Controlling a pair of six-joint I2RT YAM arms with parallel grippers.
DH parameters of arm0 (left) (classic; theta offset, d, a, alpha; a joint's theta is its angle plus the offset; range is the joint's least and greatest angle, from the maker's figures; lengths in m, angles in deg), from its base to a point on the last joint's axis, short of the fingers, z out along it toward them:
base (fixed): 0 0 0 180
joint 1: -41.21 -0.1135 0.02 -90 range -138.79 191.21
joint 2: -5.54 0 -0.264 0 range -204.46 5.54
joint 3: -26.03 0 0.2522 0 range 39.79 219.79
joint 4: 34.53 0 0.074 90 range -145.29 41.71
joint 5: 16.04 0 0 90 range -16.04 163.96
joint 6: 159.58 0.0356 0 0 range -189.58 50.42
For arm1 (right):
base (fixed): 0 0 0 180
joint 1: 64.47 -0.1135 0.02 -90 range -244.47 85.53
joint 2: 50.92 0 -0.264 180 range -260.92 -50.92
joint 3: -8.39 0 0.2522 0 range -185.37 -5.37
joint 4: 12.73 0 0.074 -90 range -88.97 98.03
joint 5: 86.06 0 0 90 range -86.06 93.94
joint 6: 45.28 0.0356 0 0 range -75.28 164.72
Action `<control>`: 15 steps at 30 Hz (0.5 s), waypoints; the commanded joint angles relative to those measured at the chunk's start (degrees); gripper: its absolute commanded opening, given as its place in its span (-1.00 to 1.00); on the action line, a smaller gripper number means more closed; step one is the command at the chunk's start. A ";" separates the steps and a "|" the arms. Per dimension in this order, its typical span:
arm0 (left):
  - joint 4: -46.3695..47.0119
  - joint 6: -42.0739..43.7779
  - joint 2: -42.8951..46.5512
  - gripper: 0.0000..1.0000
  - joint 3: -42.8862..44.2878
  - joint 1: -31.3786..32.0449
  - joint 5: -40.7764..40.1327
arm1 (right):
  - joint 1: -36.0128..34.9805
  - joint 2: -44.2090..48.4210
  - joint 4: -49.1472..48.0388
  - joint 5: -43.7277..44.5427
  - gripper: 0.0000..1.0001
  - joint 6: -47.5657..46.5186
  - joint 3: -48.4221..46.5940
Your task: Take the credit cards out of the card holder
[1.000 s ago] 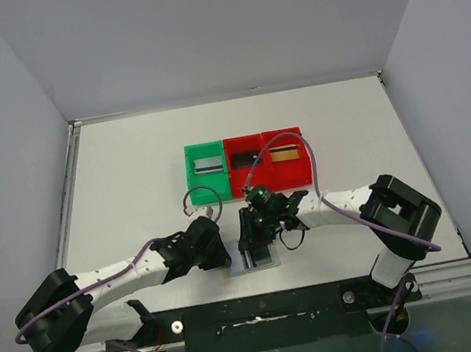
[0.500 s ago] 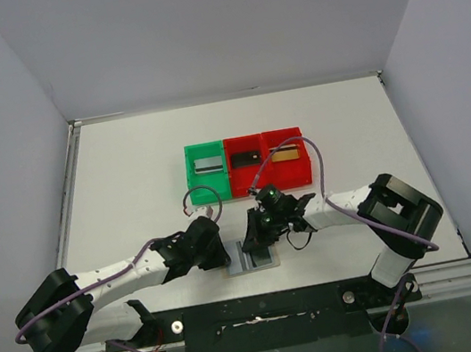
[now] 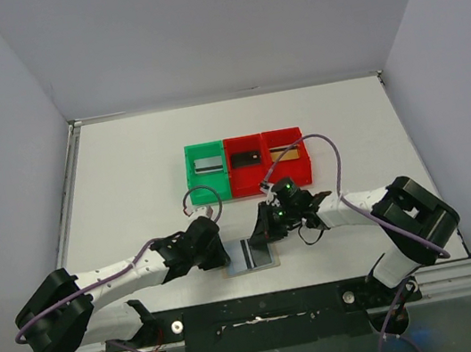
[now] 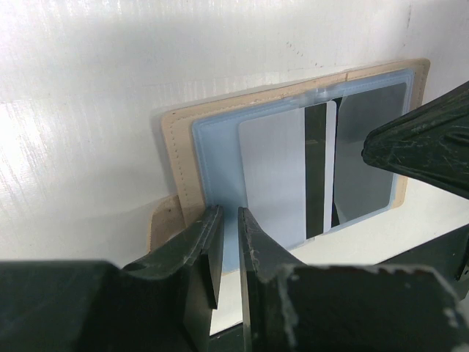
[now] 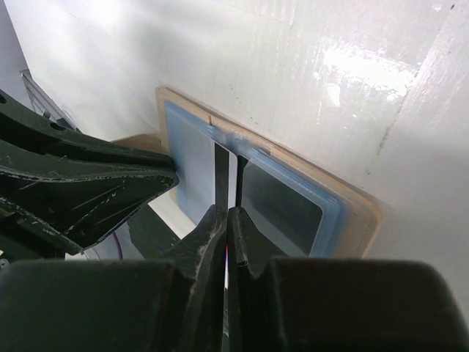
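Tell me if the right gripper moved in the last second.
Yes. The right gripper shifted rightward in the overhead view, with its fingertips still below the middle bin.

The tan card holder [image 4: 178, 158] is lying open on the desk, light-blue pockets facing up. A silver-grey credit card [image 4: 271, 180] with a black stripe is resting inside it.

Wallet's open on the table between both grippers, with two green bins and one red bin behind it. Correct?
Bin colours are swapped: the top view shows one green bin on the left, then a middle red bin and a right red bin. The wallet does lie open between the left gripper and the right gripper.
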 commanded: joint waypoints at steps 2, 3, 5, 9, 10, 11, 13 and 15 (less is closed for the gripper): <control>-1.84 0.02 -0.43 -0.71 -1.01 -0.10 -0.48 | 0.34 0.57 -1.50 -2.46 -1.00 -1.85 -0.66; -2.03 0.06 -0.09 -0.71 -0.77 -0.14 -0.49 | 0.13 0.19 -1.36 -2.56 -0.96 -1.94 -0.86; -2.64 0.26 0.61 -0.70 -0.25 -0.14 -0.48 | -0.37 -0.25 -0.22 -1.50 -0.87 -2.15 -1.49; -4.94 0.93 2.23 -0.54 1.95 -0.14 -0.90 | -1.48 -0.60 4.21 2.84 -0.69 -3.02 -3.43; -5.85 1.21 2.69 -0.47 2.95 -0.14 -1.07 | -1.71 -0.76 5.58 4.06 -0.65 -3.35 -3.99; -6.74 1.54 3.17 -0.43 4.00 -0.14 -1.28 | -1.83 -0.94 6.80 5.26 -0.62 -3.64 -4.49; -8.29 2.32 4.09 -0.36 6.24 -0.14 -1.52 | -2.21 -1.50 8.09 6.25 -0.59 -3.97 -5.17; -9.28 3.11 4.83 -0.31 8.11 -0.14 -1.68 | -2.44 -1.62 8.08 6.46 -0.58 -3.83 -5.17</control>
